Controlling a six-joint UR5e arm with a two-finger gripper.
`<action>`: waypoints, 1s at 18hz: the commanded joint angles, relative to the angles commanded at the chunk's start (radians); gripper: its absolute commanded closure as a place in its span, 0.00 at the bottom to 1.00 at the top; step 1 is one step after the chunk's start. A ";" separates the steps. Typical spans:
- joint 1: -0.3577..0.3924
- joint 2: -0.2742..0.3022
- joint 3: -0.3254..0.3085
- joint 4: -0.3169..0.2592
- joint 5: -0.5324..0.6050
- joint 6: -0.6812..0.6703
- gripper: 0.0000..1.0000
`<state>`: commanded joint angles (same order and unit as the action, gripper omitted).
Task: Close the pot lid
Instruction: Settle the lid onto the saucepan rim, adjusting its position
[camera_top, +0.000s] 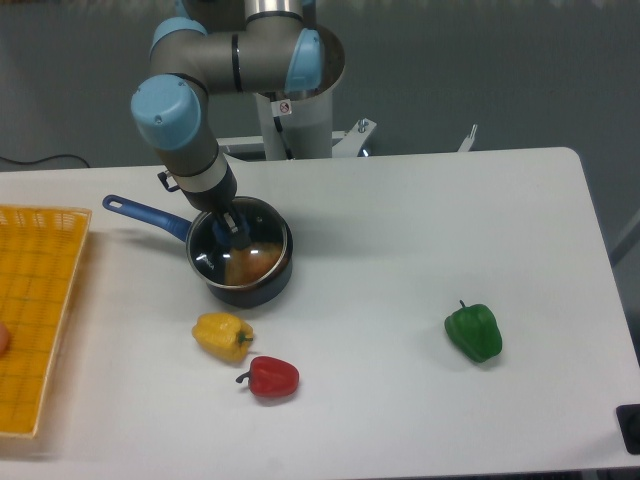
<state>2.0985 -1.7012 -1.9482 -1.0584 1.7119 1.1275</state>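
A small dark pot with a long blue handle stands on the white table, left of centre. The glass lid with its metal rim lies flat on top of the pot and covers its mouth. Something orange shows through the glass. My gripper reaches down from the arm onto the middle of the lid. Its dark fingers sit tight on either side of the blue knob, which they largely hide.
A yellow pepper and a red pepper lie just in front of the pot. A green pepper lies to the right. A yellow basket sits at the left edge. The arm's base stands behind the table.
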 joint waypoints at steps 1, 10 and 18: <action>0.000 -0.002 0.002 0.002 0.000 0.000 0.34; 0.011 -0.002 0.014 -0.006 0.003 0.011 0.29; 0.012 0.003 0.006 -0.008 0.023 0.049 0.30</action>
<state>2.1108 -1.6981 -1.9420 -1.0661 1.7349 1.1765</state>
